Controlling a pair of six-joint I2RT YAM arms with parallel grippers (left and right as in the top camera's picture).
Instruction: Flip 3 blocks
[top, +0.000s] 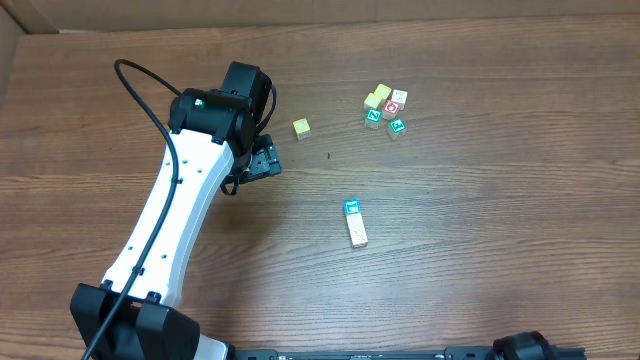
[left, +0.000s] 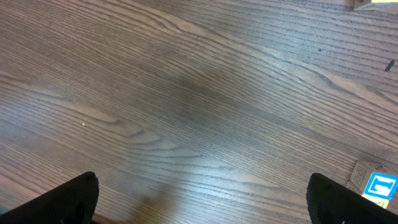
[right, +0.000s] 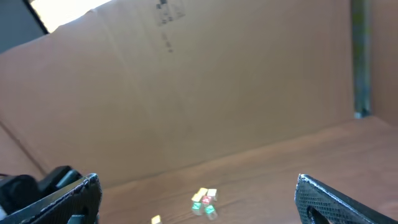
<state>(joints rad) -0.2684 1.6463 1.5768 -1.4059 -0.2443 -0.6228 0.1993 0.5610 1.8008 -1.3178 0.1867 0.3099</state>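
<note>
Mid-table (top: 480, 200): teal-faced block (top: 352, 208) touching cream block (top: 358, 234). Apart, near left gripper (top: 262, 160): yellow block (top: 301, 127). Left gripper spread wide, empty. Right gripper (right: 198, 185) likewise.

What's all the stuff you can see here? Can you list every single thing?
table: one, brown wood, under everything
cardboard wall: one, brown, behind the table
block cluster: about six, yellow, whitish, red and green, far side of the table
lone block: one, yellow and cream, left of the cluster
block row: two or three touching (hard to count), teal-topped and cream, middle of the table
cable: one, black, looping beside the left arm
left arm: one, white and black, reaching across the table
left gripper: one, black, open over bare wood
right gripper: one, black, open, facing the cardboard wall
</note>
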